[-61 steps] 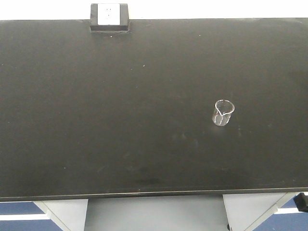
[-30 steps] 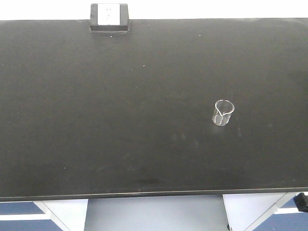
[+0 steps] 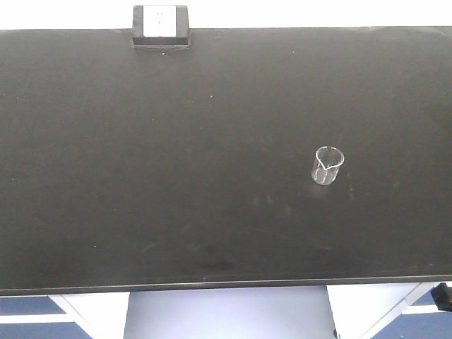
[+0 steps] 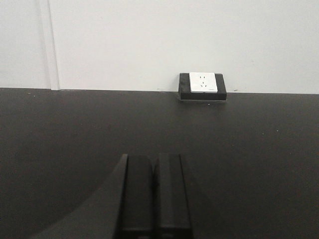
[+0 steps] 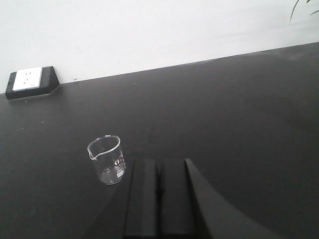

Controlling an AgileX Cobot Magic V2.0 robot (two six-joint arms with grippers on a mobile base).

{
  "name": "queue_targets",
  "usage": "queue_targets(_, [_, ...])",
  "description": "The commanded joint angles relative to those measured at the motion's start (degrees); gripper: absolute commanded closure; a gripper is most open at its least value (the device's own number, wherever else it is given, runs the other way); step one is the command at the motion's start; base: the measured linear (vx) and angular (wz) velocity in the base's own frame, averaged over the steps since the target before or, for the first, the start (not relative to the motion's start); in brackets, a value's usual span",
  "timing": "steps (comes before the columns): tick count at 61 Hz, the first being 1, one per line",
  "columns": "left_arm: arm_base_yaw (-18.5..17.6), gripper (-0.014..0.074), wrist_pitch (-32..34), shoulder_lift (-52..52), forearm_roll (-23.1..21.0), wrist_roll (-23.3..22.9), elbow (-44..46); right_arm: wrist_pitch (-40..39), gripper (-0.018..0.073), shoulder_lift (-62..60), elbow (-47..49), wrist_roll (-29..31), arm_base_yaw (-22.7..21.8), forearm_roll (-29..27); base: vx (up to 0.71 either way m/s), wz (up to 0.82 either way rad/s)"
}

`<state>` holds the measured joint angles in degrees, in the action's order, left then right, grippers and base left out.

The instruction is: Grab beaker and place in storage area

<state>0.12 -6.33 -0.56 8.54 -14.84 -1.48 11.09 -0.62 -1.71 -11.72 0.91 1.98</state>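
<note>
Clear glossy glass beaker (image 3: 328,166); matt black benchtop (image 3: 176,176), faintly smudged.

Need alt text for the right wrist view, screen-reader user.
A small clear glass beaker stands upright on a wide matte black benchtop, just left of the right claw, whose two fingers are pressed together and hold nothing. A black-framed white socket box sits at the bench's back edge, far left, against a white wall.

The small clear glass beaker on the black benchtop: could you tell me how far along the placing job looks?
The small clear glass beaker still stands upright and free on the matte black benchtop that has the black-framed white socket box, and placement looks not yet begun. Nothing is in hand: the left gripper and right gripper are both shut and empty, the right one beside the beaker without touching. The whole job seems left: grasping, carrying and placing the beaker.
</note>
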Motion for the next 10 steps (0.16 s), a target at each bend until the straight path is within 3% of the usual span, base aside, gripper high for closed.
queue_targets(1, [-0.43, 0.0605, 4.84, -1.04, -0.32, -0.33, -1.25, -5.1, 0.0567, -0.5, -0.56, 0.4, -0.18, 0.21, 0.0, 0.0])
queue_targets(10, [-0.43, 0.0605, 4.84, -1.04, -0.32, -0.33, -1.25, -5.1, 0.0567, -0.5, -0.56, 0.4, -0.18, 0.21, 0.0, 0.0])
